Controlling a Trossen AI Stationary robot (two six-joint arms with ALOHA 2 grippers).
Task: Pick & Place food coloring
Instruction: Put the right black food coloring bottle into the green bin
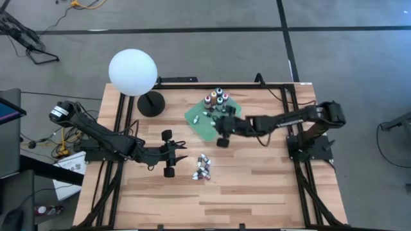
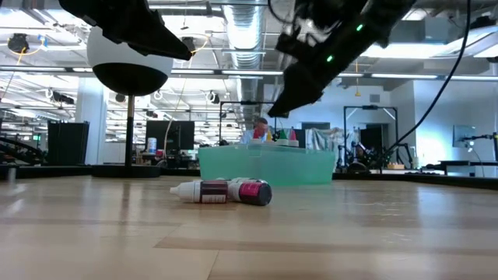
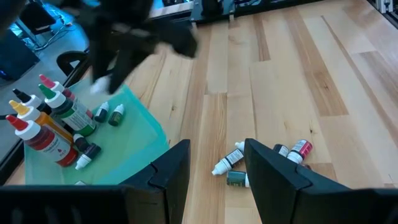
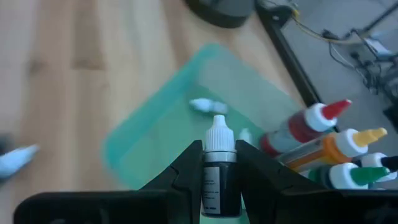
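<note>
I'm carrying one dark vial in my right gripper, fingers clamped on its body so the white cap is sticking up clear. I'm hanging over the green bin, probably to set it down beside the upright bottles grouped at the far edge. My left gripper is waiting spread and empty, aimed at the loose vials lying on bare table, likely next.

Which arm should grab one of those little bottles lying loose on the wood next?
Left, probably. The left gripper hangs open just beside the loose bottles on the table, while the right gripper is shut on a small dark bottle over the green bin.
</note>
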